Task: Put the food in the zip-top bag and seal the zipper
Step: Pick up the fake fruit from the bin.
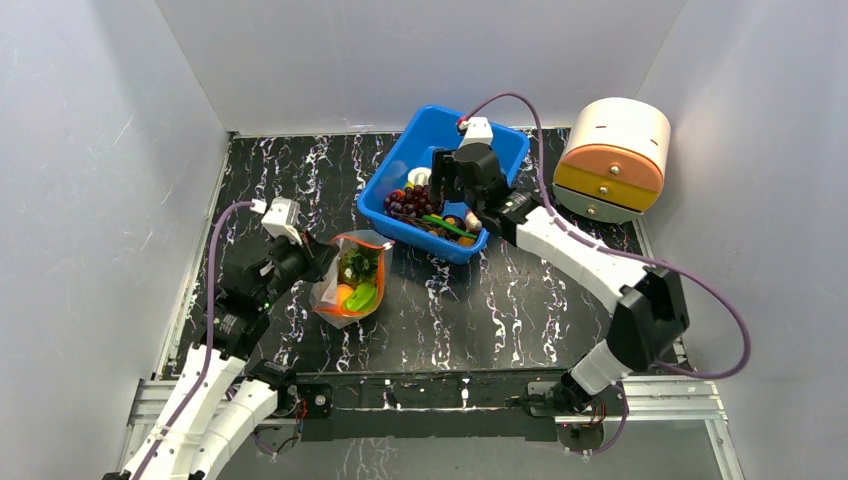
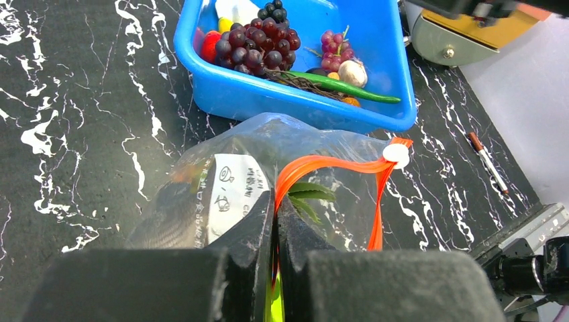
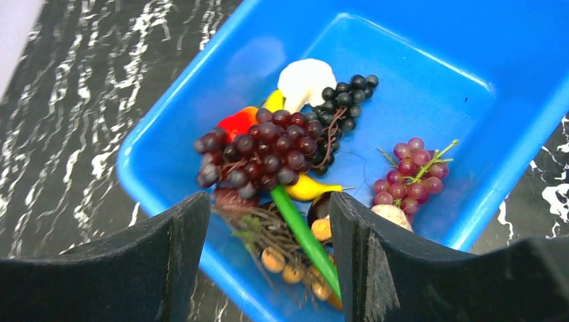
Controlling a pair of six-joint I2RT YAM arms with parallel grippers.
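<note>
The clear zip-top bag [image 1: 352, 280] lies left of centre with its mouth held open. Its orange-red zipper [image 2: 335, 163] loops outward. Inside the bag I see green leaves [image 2: 310, 194], an orange piece [image 1: 344, 295] and a lime-green piece [image 1: 364, 297]. My left gripper [image 2: 276, 218] is shut on the zipper edge of the bag. More food sits in the blue bin [image 3: 416, 74]: a dark grape bunch [image 3: 262, 151], a pink grape bunch [image 3: 409, 174], a green chili [image 3: 305, 241] and small orange fruits on twigs. My right gripper [image 3: 268, 221] hangs open over that pile, holding nothing.
A round white, orange and yellow drawer unit [image 1: 612, 158] stands at the back right. A pen [image 2: 488, 161] lies on the black marble table to the right of the bag. White walls close in three sides.
</note>
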